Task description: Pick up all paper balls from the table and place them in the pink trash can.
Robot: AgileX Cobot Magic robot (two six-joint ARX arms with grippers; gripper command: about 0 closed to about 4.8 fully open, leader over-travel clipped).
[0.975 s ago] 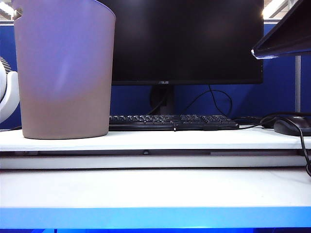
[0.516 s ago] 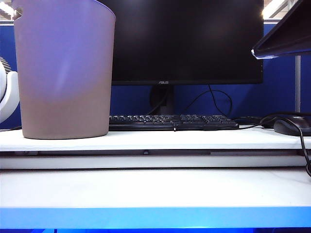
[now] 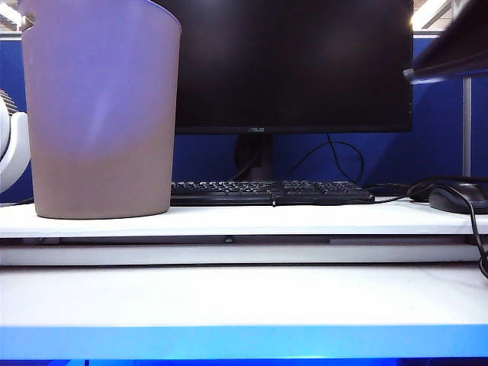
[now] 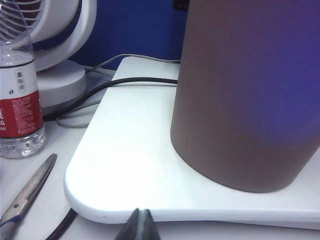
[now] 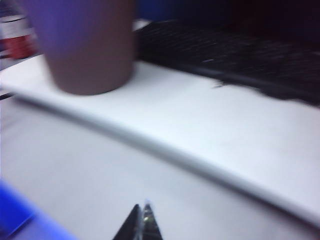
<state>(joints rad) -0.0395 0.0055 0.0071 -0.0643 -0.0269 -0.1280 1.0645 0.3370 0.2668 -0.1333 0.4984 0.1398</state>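
Observation:
The pink trash can stands upright on the raised white shelf at the left. It fills much of the left wrist view and shows blurred in the right wrist view. No paper balls show in any view. My left gripper is shut and empty, low in front of the shelf's rounded corner near the can. My right gripper is shut and empty above the bare white table. A dark edge of the right arm crosses the exterior view's top right corner.
A black monitor, keyboard and mouse with cables sit on the shelf. A white fan, a water bottle, scissors and a black cable lie beside the can.
The dark arm edge at the exterior view's top right has shifted up and to the right. The can and the desk items have not moved.

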